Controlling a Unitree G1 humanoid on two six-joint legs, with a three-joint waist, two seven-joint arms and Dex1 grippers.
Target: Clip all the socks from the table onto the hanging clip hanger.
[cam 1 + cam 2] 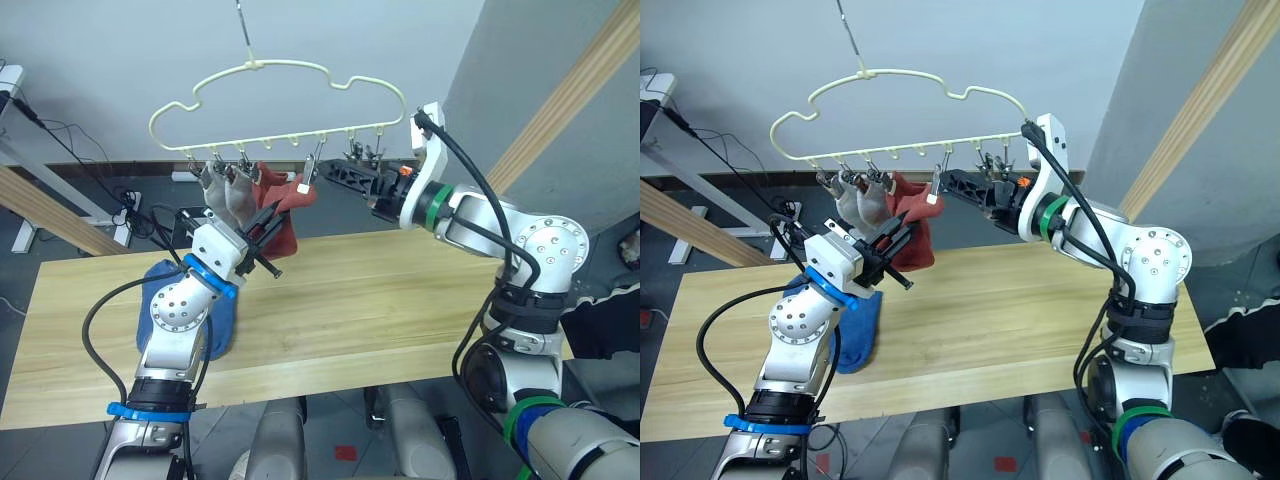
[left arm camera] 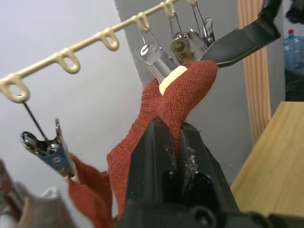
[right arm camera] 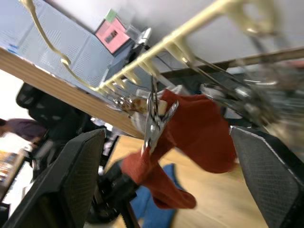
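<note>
Rust-red sock (image 2: 175, 102) pinched between closed fingers (image 2: 152, 156) of left end effector (image 1: 262, 232), cuff raised to a metal clip (image 2: 154, 56) on the lower bar of the pale-yellow clip hanger (image 1: 285, 75); clip's pale tip pad closed on the sock's cuff. Second rust-red sock (image 1: 268, 178) already hanging from a neighbouring clip, partly behind the first. Two light grey socks (image 1: 225, 192) clipped further toward the robot's left end of the bar, hanging side by side. Blue socks (image 1: 155, 285) lying on the table (image 1: 380, 300) at its left part, largely hidden behind the left forearm.

Left arm bent at the elbow, forearm rising steeply from the table edge, wrist tilted toward the hanger's centre. Right arm raised and reaching across to the left, forearm near horizontal, right end effector (image 1: 345, 175) level with the clip row; black fingers (image 3: 80, 175) spread wide apart, holding nothing, tips just beside the clip at the held sock and beneath the remaining bare clips. Hanger suspended by its top hook (image 1: 245, 40) from above, well clear of the table
</note>
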